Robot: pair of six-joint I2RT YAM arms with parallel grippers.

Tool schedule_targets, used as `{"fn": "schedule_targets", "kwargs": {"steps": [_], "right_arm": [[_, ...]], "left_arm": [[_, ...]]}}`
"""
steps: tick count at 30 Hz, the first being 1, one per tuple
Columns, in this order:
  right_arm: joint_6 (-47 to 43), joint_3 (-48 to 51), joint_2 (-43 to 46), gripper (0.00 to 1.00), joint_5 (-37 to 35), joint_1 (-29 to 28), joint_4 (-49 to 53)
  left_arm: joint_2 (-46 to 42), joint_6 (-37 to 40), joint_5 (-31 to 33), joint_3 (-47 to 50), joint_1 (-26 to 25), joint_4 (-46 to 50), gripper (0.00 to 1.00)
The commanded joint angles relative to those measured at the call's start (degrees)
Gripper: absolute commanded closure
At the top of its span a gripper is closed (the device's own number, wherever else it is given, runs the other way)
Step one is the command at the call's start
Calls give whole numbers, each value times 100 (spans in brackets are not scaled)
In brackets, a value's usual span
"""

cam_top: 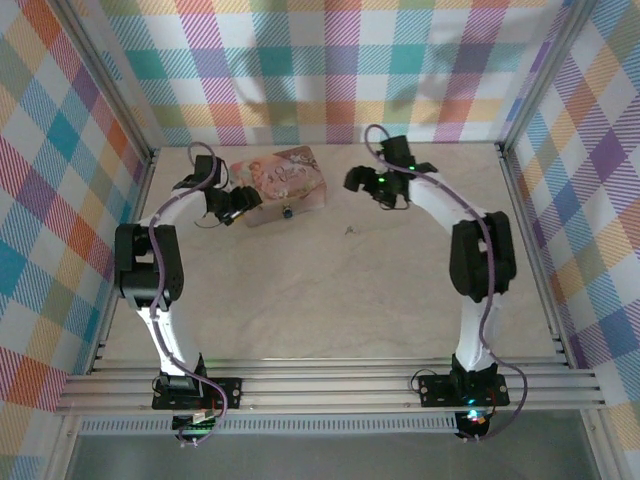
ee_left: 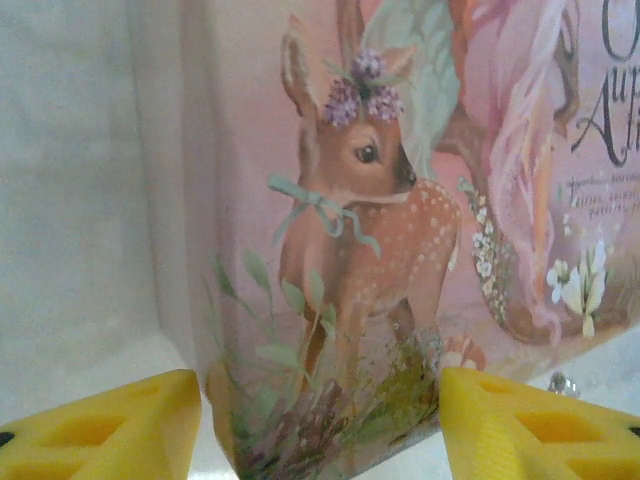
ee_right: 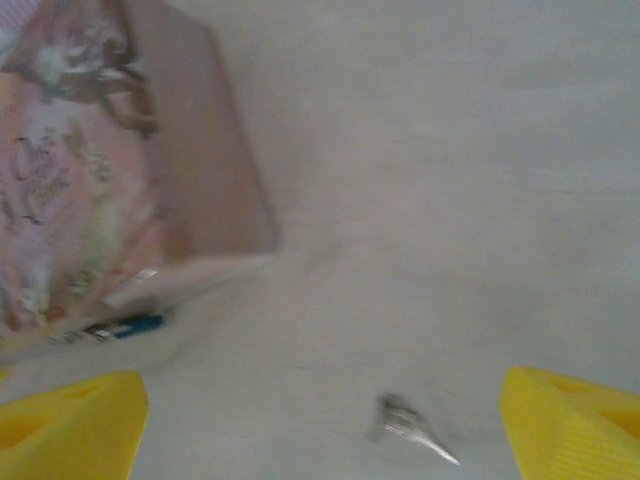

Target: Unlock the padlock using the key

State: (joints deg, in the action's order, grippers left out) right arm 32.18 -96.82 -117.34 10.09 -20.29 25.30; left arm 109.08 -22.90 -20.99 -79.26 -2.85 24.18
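The tiny blue-green padlock [ee_right: 135, 326] hangs from the latch on the near side of the pink pictured tin [ee_right: 110, 170]; in the top view the padlock [cam_top: 287, 212] sits just in front of the tin [cam_top: 283, 178]. The thin grey key [ee_right: 410, 425] lies flat on the table to the right of it, and is a small speck [cam_top: 349, 231] from above. My right gripper [ee_right: 320, 440] hangs open over the key, which lies nearer its right finger. My left gripper [ee_left: 320, 430] is open around a corner of the tin [ee_left: 330, 300], its yellow fingers [ee_left: 110, 430] close on each side.
The tin stands at the back of the table, left of centre. Checked walls and metal rails [cam_top: 330, 385] ring the pale tabletop [cam_top: 320, 300]. A small silvery bit [ee_left: 558, 381] shows by the tin's lower edge; I cannot tell what it is.
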Motion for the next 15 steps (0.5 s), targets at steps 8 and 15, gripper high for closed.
{"fn": "schedule_targets", "kwargs": {"steps": [8,15], "right_arm": [[86,-1970,-1472,12,643,-539,163],[-153,-2555,-2100,15,1123,-799,498]], "left_arm": [[-1101,219,92,1036,199,1008,34],[-1171,-197,-555,1083,708,557,30]]}}
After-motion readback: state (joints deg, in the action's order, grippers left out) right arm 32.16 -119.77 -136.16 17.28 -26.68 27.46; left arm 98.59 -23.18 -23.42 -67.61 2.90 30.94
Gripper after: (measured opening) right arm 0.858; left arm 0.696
